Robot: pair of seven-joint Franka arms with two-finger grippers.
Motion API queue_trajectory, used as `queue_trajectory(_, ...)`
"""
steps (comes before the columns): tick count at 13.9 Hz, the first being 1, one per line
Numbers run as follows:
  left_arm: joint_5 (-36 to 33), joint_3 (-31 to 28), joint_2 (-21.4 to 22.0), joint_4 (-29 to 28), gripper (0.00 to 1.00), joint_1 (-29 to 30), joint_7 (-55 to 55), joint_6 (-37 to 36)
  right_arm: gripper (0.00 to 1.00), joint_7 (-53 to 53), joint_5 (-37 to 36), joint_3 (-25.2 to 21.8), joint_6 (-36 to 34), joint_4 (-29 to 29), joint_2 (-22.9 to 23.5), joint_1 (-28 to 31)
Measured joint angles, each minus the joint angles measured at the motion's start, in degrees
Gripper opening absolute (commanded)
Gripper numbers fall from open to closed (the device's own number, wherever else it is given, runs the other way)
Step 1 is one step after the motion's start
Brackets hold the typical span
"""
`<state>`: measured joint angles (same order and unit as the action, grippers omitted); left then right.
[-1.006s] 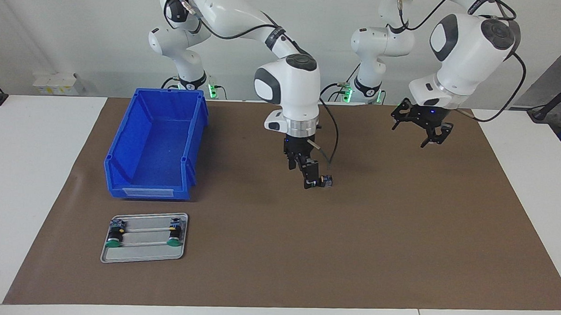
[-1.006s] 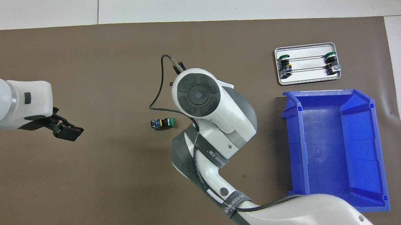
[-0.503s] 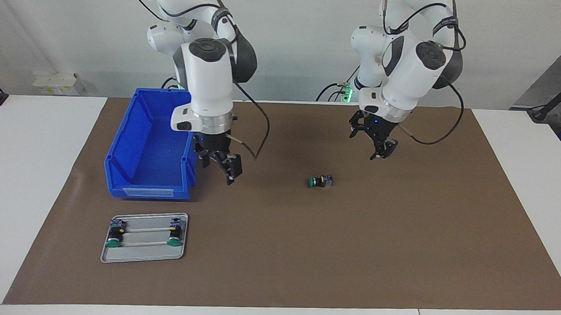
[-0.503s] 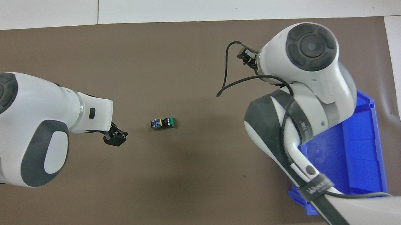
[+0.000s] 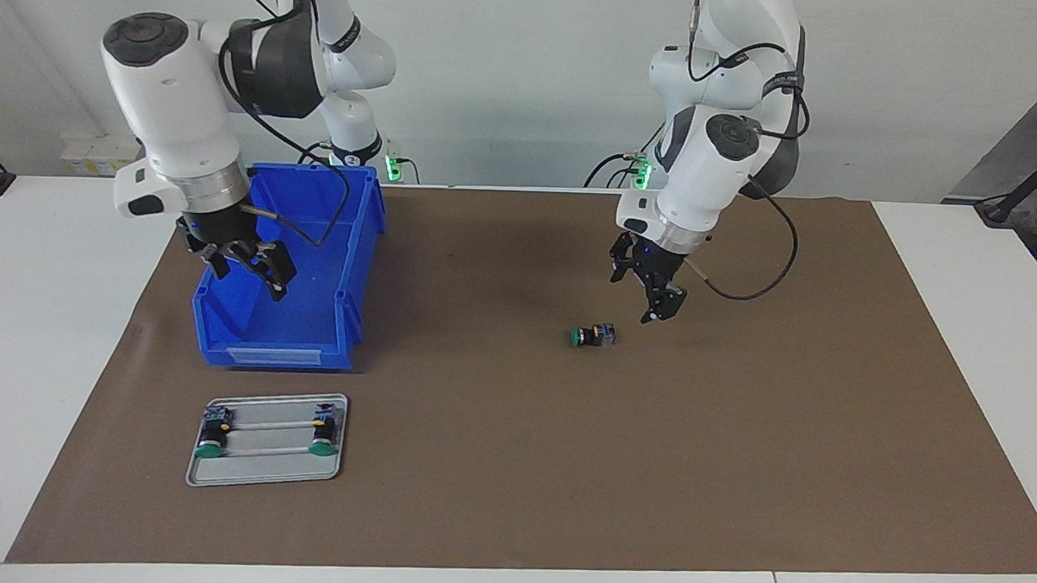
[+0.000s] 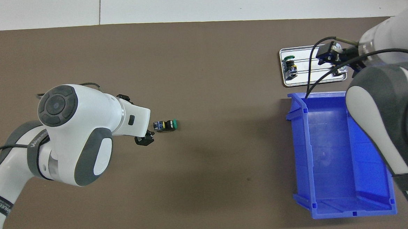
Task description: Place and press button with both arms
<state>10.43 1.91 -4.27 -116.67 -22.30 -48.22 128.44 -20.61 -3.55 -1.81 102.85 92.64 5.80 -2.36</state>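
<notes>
The button lies on its side on the brown mat, about mid-surface, green cap toward the right arm's end, grey-blue base toward the left arm's end. Left claw hangs just beside that base end, above it, not touching, fingers apart, nothing held. Right claw is up over the metal tray, fingers apart too, empty; that arm looks parked. Handling-wise: the button looks small, light and rigid, hard plastic, prob. no risk of crushing, but the round barrel and cap could roll or skid on the mat if nudged from one side. Best hold, I'd say: pinch the squarish base block across its flat faces, keeping the cap free for pressing. Grabbing the cap itself risks slipping off its smooth rim. Two more buttons sit on the metal tray, farther from the robots than the bin.
</notes>
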Motion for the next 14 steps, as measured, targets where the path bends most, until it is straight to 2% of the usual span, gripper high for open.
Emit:
queue_trajectory(3, 0.0, 0.07, -3.24, -0.08, 0.98, -2.57, -0.19, 3.35, 1.0, 6.2, 0.14, -0.01, -3.45, 0.03, -2.57, 2.84)
queue_trajectory(8, 0.0, 0.02, -7.24, -0.1, 0.98, -4.81, -0.13, 4.66, 1.0, 10.43, 0.16, 0.1, -11.98, -1.75, -6.84, 2.64)
queue_trajectory(11, 0.0, -0.01, -9.33, -0.1, 0.99, -5.58, -0.02, 5.51, 1.0, 10.59, 0.16, 0.33, -12.87, -1.33, -9.06, 2.02)
queue_trajectory(14, 0.0, -0.12, -10.91, -0.09, 0.99, -5.81, 0.0, 7.59, 1.0, 10.82, 0.16, 0.54, -12.86, -0.69, -9.14, 1.84)
